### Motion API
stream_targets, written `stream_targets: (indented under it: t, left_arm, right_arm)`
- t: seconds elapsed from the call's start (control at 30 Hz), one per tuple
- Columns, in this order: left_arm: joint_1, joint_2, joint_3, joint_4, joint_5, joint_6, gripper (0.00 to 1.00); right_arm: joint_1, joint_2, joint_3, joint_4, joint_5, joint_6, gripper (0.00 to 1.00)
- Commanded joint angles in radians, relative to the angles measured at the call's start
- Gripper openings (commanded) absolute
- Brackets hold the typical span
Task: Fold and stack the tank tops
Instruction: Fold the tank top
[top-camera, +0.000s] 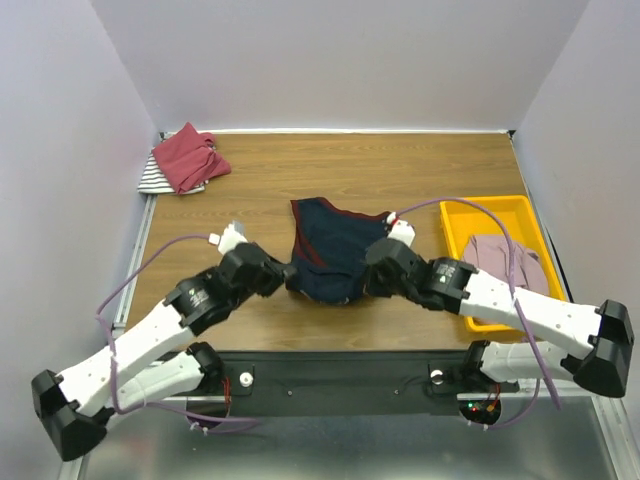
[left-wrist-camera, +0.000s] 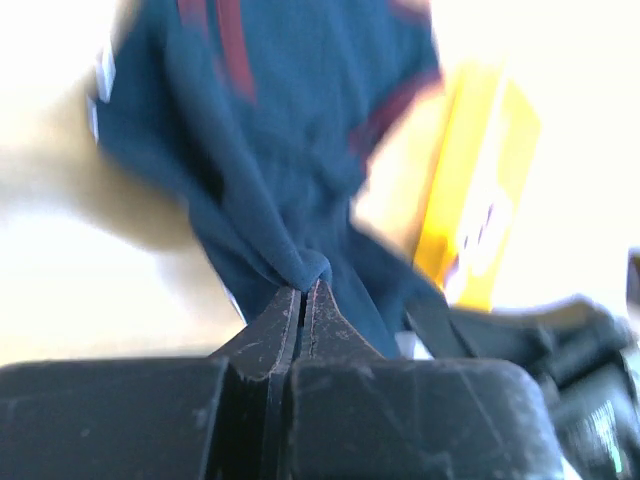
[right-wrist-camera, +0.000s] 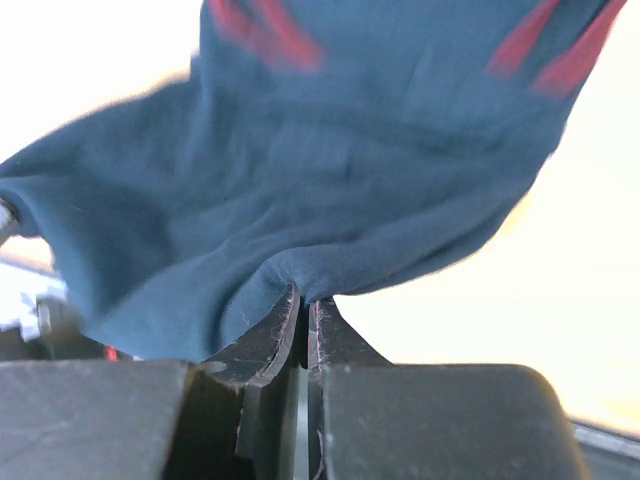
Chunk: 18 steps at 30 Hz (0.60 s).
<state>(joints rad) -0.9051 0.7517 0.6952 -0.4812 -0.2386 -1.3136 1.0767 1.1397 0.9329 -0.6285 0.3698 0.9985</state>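
Navy tank top (top-camera: 328, 255) sits mid-table toward the near side, bunched between the two arms, maroon trim on its far edge. Left gripper (left-wrist-camera: 303, 290) is pressed together, pinching a fold of the top's left side. Right gripper (right-wrist-camera: 303, 300) is pressed together, pinching a fold of its right side. The held folds are off the table (top-camera: 300, 170). Red tank top (top-camera: 187, 157) lies crumpled in the far left corner, on the striped tank top (top-camera: 152, 180). Pink tank top (top-camera: 505, 258) lies in the yellow tray (top-camera: 490, 208) at right.

overhead view, wrist close-ups, navy top (top-camera: 335, 255) shared
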Motion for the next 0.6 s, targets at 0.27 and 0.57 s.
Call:
stream_targets:
  t: [0.27,0.57]
  left_arm:
    - [0.382,0.444,0.291,0.43,0.202,0.284,0.0]
    - [0.5,0.839,0.538,0.579,0.264,0.303,0.0]
  right_arm:
    - [-0.418,0.179,0.17,0.156,-0.17,-0.333,0.01]
    - [-0.679,0.455,0.285,0.296,-0.348,-0.423,0.0]
